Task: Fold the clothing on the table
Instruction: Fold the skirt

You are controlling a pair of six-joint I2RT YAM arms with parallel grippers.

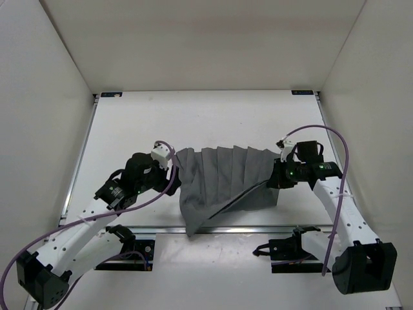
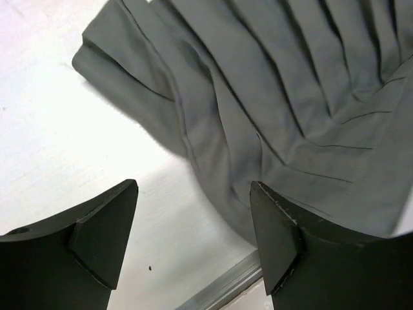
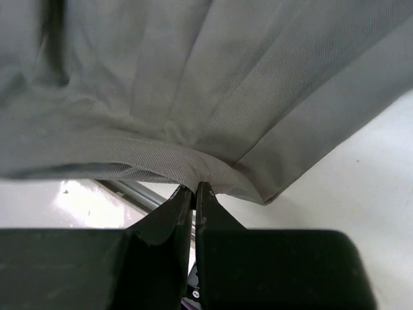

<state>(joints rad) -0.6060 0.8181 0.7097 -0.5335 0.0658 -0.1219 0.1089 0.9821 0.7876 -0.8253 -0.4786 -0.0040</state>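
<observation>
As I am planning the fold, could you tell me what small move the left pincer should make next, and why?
Probably lower the left pincer onto the clothing's left edge and close. It stands open and empty beside that edge, while the right pincer is shut on the opposite edge, so only one side is held.

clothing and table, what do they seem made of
Clothing: woven fabric, probably a thin twill. Fine diagonal ribs show in the right wrist view; it is matte dark grey and holds sharp pleats.
Table: a smooth white board, perhaps laminate or painted, with a faint sheen and no grain.
Its edge rail: looks like bare aluminium, silvery and ridged.
</observation>
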